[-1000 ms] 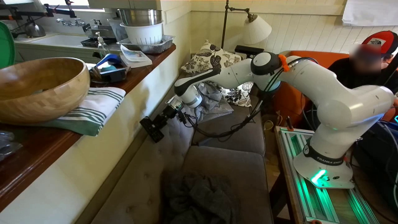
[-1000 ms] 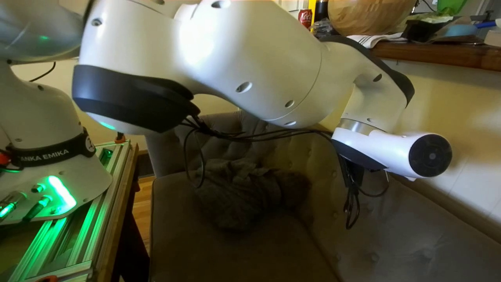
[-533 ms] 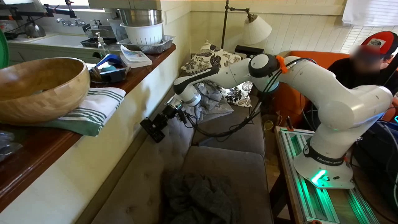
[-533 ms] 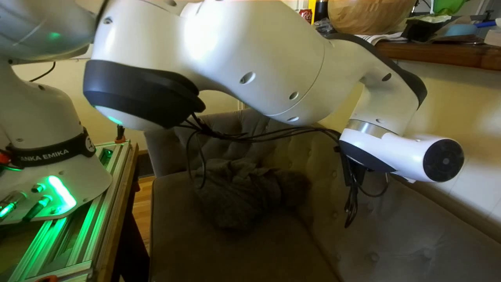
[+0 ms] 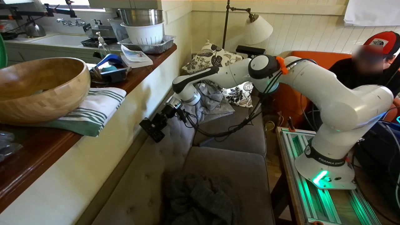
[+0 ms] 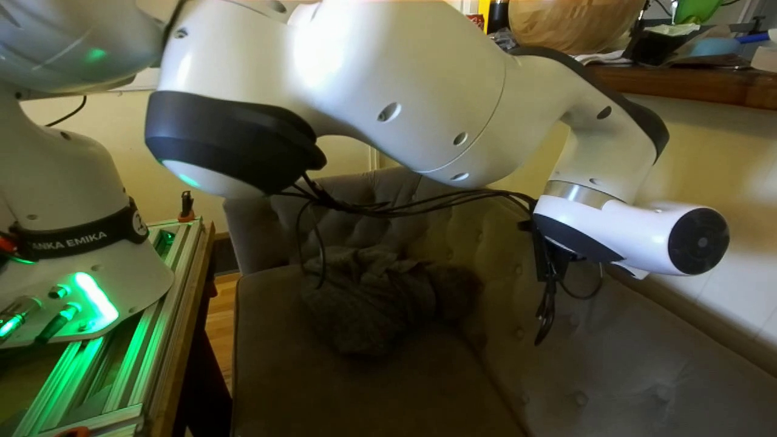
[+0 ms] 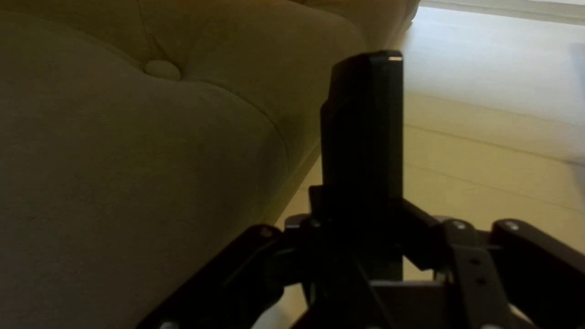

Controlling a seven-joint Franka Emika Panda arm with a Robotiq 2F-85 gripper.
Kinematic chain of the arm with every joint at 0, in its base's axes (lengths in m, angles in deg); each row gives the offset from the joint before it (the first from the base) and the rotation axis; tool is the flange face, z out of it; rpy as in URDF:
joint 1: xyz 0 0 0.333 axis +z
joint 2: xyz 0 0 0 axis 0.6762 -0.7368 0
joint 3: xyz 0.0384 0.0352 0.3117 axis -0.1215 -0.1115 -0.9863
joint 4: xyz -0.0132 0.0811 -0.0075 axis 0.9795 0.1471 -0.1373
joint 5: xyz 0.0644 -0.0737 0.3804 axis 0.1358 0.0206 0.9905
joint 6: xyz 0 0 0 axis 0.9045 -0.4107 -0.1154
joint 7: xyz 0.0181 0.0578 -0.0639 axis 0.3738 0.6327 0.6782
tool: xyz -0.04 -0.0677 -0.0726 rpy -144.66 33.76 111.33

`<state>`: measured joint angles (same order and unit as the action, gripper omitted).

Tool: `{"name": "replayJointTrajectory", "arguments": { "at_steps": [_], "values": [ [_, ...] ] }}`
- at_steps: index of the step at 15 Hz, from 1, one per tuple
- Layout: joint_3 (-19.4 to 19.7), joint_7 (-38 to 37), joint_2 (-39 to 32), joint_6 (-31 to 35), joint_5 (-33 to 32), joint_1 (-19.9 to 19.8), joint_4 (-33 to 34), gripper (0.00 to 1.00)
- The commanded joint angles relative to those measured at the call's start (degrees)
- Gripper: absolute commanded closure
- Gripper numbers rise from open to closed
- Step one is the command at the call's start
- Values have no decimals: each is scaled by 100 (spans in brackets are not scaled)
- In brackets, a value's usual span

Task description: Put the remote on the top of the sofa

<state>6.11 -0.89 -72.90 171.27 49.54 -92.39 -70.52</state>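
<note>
Sporting a FRANKA EMIKA band (image 5: 325, 158), the arm (image 5: 337, 103) has its gripper (image 7: 361, 205) clamped on the remote (image 5: 152, 130), long axis slanting upper left to lower right in an exterior view; it's near the upper edge (image 5: 110, 181) of the sofa (image 5: 228, 159), a long open strip by the wall (image 5: 93, 162); can't tell if they touch.

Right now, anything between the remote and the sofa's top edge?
Nothing visible: the gripper holds the remote near the sofa's top edge, with no object seen between. The wall runs alongside; whether the remote touches, I can't tell.
</note>
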Motion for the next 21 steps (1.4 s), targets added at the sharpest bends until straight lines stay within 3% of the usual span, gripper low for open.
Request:
{"name": "replayJointTrajectory", "arguments": {
  "at_steps": [1,2,3,9,21],
  "values": [
    [20,-40,0,1,0,24,34,66],
    [31,-61,0,1,0,36,53,66],
    [69,-134,-11,-115,-24,84,124,91],
    [357,-315,6,-217,-61,273,239,91],
    [527,-834,-34,-950,-58,425,906,91]
  ]
}}
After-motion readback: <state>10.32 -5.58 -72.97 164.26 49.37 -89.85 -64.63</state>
